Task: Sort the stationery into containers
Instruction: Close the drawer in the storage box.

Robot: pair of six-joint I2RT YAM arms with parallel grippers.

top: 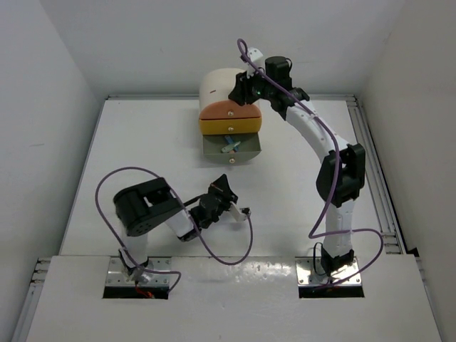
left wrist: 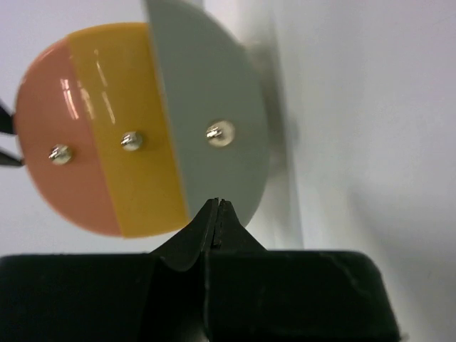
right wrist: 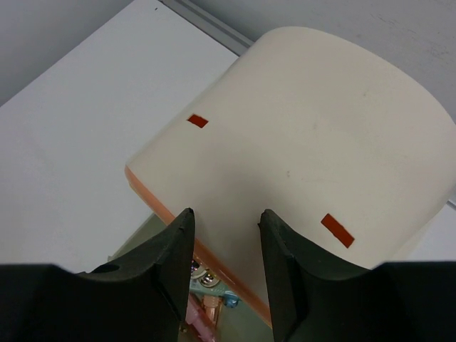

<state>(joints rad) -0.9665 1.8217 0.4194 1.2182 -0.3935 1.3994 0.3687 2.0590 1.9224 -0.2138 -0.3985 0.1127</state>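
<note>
The left gripper (left wrist: 217, 208) has its fingers pressed together into one blunt point, holding nothing. Straight ahead of that point stands the front of the grey-green drawer (left wrist: 206, 78), which sits proud of the orange-yellow drawer (left wrist: 132, 92) and the peach drawer (left wrist: 50, 107) beside it. Its knob (left wrist: 220, 132) lies just beyond the fingertips. The right gripper (right wrist: 226, 221) hangs over the cream cabinet (right wrist: 313, 135) with fingers part open and empty, and the cabinet's front edge runs across the gap between them. I cannot tell whether the fingers touch the top. The stationery in view lies inside the open drawer, below and ahead of the right fingers: a blue piece (top: 229, 146), plus scraps of pink and blue glimpsed between those fingers. Nothing loose shows near either gripper, so the work left is probably shutting that drawer, and that is where it could go wrong. A push landing off the knob's line could skew the drawer and jam it. A push on a cabinet that is not braced from above could slide the whole unit away from the left fingers. Any piece lying high or crosswise could catch under the drawer above it. The part-open right fingers, if they press down too near the front edge, could tip the cabinet forward.
</note>
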